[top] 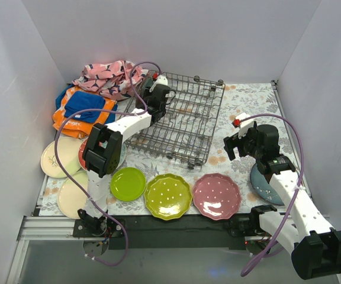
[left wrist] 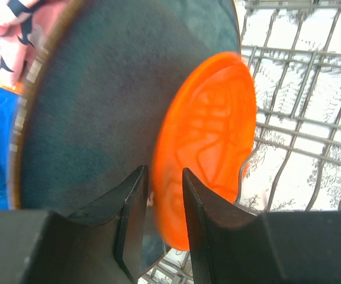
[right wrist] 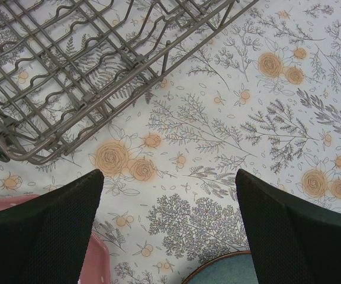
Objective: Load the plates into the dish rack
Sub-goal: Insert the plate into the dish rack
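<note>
- Left gripper (left wrist: 163, 183): jaws pinched on the rim of the orange plate (left wrist: 209, 136), one finger on each face. The plate stands on edge.
- Right behind it is a blue-grey plate (left wrist: 111, 100), bigger and also on edge. Can't tell whether the two touch.
- Rack (top: 182, 118) wires show to the right of and below the orange plate. From the top view the left gripper sits at the rack's far-left corner.
- Cloths (top: 96, 92) are heaped just left of that corner, pink on top, with blue and orange under it.
- Right gripper (right wrist: 169, 177): jaws spread wide with nothing between them, hanging over bare tablecloth (right wrist: 218, 136) just off the rack's near-right corner.
- In its wrist view, the pink plate (top: 216, 196) pokes out beneath the left finger. The blue plate (top: 264, 183) shows a rim at the bottom edge.
- Flat in a row along the near edge, left to right: green plate (top: 128, 183), lime plate (top: 168, 196), pink plate. The blue plate is further right, partly under the right arm.
- Cream plates (top: 57, 158) lie flat at near left, well apart from the rack.
</note>
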You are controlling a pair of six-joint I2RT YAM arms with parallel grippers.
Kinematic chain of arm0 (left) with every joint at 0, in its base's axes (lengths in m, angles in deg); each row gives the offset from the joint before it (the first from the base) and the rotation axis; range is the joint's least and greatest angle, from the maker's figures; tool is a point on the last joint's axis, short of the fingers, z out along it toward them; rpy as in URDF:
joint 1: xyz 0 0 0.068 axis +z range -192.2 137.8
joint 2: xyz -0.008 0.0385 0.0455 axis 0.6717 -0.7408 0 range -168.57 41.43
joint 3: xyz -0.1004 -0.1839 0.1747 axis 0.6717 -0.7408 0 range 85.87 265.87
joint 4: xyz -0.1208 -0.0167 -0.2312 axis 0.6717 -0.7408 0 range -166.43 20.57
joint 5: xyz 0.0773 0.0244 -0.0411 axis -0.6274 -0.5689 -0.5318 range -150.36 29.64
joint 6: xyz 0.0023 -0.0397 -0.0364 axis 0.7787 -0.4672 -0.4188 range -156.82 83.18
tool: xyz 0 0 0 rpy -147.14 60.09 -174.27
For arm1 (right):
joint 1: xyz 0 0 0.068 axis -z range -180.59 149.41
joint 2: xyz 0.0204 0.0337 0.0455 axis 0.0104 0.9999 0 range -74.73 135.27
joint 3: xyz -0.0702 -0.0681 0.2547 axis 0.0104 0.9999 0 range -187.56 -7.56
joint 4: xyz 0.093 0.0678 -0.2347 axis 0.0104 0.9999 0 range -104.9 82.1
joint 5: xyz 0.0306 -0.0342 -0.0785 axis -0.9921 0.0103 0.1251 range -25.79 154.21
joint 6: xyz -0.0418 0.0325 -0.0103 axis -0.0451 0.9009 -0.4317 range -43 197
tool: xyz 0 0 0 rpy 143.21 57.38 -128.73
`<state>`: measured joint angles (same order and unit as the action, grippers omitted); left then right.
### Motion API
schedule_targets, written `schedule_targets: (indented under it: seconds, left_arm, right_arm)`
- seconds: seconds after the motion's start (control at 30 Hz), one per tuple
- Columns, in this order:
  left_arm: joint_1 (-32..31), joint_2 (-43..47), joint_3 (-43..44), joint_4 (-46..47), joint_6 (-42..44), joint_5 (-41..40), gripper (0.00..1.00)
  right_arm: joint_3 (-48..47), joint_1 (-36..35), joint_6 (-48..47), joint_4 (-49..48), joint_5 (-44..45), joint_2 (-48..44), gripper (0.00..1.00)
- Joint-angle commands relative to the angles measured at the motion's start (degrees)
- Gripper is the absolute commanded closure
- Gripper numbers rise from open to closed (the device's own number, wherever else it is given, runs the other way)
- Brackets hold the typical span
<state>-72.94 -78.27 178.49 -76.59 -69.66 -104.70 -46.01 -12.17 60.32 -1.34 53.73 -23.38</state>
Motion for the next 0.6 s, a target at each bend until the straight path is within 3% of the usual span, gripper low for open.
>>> schedule_targets:
  seconds: [0.0, 0.3, 0.57]
  left_arm:
    - [0.33, 3.33, 3.62, -0.66, -1.0, -2.33, 0.72]
    - [0.24, 4.65, 6.6, -2.15, -2.05, -1.63, 0.7]
    - [-0.28, 7.81, 10.74, -9.26, -6.97, 3.63, 0.59]
  right_arm:
    - [0.05, 0.5, 0.43, -1.7, -0.51, -1.08, 0.03]
    - [-0.04, 0.5, -0.01, -1.35, -1.21, -1.43, 0.03]
    - [-0.83, 0.5, -3.17, 1.02, -5.24, -2.13, 0.02]
